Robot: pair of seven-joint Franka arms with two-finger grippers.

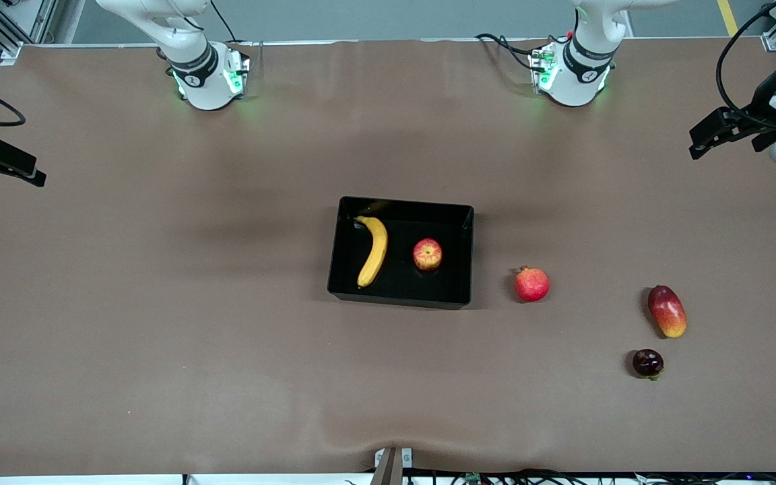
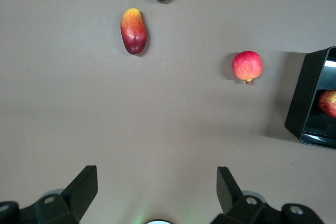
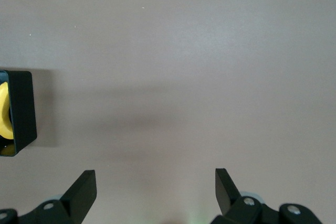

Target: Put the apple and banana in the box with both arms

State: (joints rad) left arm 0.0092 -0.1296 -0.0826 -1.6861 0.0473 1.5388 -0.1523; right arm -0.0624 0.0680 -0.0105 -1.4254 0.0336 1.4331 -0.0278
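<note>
The black box sits in the middle of the table. Inside it lie the yellow banana, toward the right arm's end, and the red-yellow apple beside it. My left gripper hangs open and empty over bare table at the left arm's end, well away from the box. My right gripper hangs open and empty over bare table at the right arm's end. The left wrist view shows its open gripper, the box and the apple. The right wrist view shows its open gripper, the box and a bit of the banana.
An evenly red round fruit with a crown lies beside the box toward the left arm's end. A red-yellow mango and a small dark purple fruit lie farther toward that end, nearer to the front camera.
</note>
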